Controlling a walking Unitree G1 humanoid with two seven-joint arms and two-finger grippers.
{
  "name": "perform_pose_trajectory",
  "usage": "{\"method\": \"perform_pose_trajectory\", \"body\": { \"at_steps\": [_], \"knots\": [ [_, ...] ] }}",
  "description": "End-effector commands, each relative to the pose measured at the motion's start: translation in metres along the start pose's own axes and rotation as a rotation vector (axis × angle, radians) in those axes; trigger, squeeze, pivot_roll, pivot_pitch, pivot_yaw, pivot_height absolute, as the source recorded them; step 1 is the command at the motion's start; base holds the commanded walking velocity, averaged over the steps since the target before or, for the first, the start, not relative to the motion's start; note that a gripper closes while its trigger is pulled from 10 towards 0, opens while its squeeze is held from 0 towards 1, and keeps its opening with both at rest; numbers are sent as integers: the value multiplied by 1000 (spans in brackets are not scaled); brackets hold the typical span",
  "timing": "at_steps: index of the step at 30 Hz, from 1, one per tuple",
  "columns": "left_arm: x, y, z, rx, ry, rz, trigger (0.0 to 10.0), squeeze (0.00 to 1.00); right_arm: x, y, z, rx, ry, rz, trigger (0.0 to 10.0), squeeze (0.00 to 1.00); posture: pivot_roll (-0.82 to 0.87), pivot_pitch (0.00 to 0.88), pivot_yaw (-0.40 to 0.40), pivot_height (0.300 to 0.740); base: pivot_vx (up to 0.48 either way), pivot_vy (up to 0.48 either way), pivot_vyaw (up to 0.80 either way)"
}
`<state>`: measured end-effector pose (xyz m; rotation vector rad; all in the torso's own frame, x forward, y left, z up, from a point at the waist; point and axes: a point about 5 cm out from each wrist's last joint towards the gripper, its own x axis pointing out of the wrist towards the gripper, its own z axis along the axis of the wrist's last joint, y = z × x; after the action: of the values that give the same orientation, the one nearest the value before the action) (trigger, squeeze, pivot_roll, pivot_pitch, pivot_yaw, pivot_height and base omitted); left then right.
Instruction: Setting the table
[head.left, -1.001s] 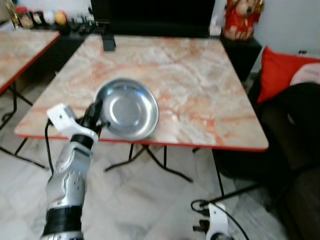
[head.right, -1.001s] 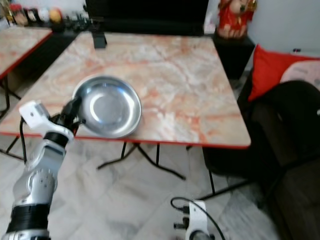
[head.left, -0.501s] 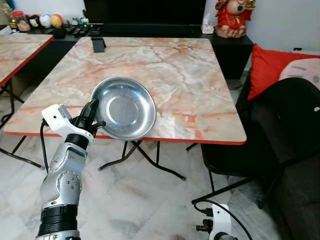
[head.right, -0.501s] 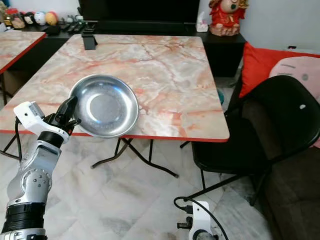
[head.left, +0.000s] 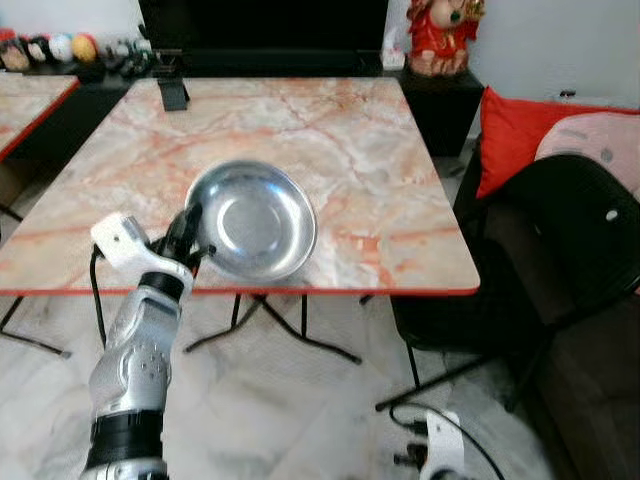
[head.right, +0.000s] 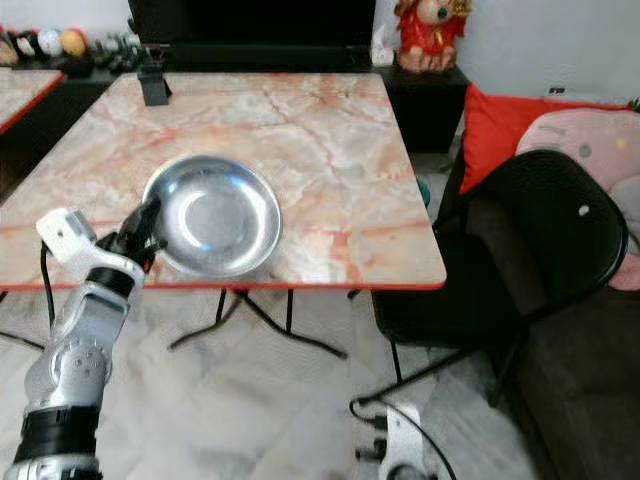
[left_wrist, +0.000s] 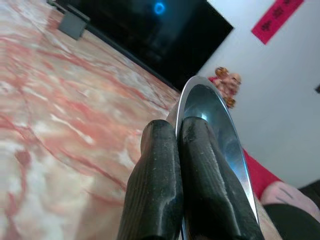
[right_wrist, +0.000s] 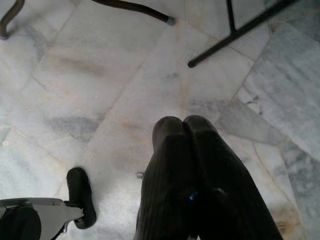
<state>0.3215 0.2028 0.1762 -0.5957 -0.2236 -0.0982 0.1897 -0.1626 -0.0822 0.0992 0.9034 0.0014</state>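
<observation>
Pinching the steel bowl (head.left: 252, 220) by its rim, the left gripper (head.left: 186, 232) holds it over the marble counter (head.left: 340, 130) (right gripper (right_wrist: 184, 131) idle, jaws pressed together).

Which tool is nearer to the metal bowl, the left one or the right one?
Left. The left tool is shut on the metal bowl at its left rim, over the table edge. The right tool hangs low over the floor.
</observation>
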Motion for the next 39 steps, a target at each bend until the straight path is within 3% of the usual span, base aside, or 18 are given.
{"method": "perform_pose_trajectory", "body": {
  "at_steps": [1, 9, 22, 25, 27, 39],
  "knots": [
    [2, -2, 6, -2, -32, -7, 10000, 0, 0, 1, 1, 7, -2, 5, 10000, 0, -7, 31, -4, 740, 300, 0, 0],
    [2, -7, 4, -10, -30, -17, 10000, 0, 1, 1, 2, 3, -2, 5, 10000, 0, -6, 42, -9, 740, 292, 0, 0],
    [0, -4, 1, -29, 47, -37, 10000, 0, 1, 1, 3, 2, -1, 6, 10000, 0, -4, 53, -11, 740, 0, 0, 0],
    [-2, 0, -4, -50, 80, -10, 10000, 0, 1, 1, 3, -1, 0, 8, 10000, 0, -3, 55, -10, 740, 0, 0, 0],
    [-4, 12, -9, -26, 119, 73, 10000, 0, 1, 1, 3, 0, -1, 9, 10000, 0, 1, 55, -11, 740, 0, 0, 0],
    [-13, 34, -12, -125, 129, 183, 10000, 0, 1, 1, 3, -3, 0, 13, 10000, 0, 2, 54, -11, 740, 0, 0, 0]
  ]
}}
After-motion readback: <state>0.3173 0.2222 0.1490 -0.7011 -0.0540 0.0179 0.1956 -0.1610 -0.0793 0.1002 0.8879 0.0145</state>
